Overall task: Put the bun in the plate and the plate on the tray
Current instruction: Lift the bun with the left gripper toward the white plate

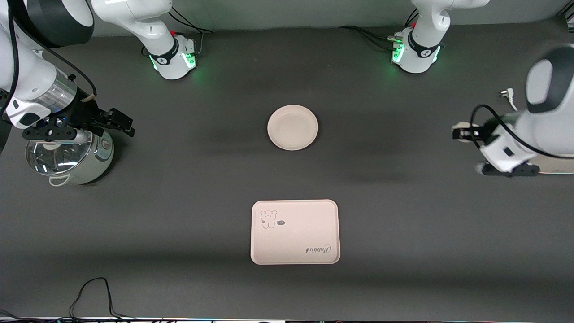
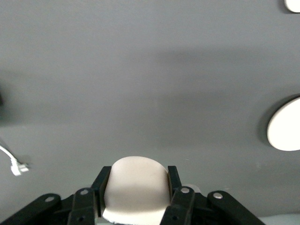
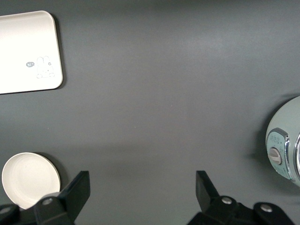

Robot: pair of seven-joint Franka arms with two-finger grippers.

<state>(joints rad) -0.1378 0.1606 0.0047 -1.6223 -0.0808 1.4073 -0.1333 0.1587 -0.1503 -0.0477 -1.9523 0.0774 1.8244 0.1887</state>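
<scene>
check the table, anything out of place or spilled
Nothing stands out. The plate and tray lie flat, bare and apart. The bun sits clamped in the left hand. The right hand hangs open above the pot.

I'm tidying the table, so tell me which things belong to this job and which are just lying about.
Job: bun, held in the left gripper; plate; tray.
Lying about: cooker under the open right gripper; plug.

Table (image 1: 403,215): plate (image 1: 292,127); tray (image 1: 294,232); cooker (image 1: 71,157)
</scene>
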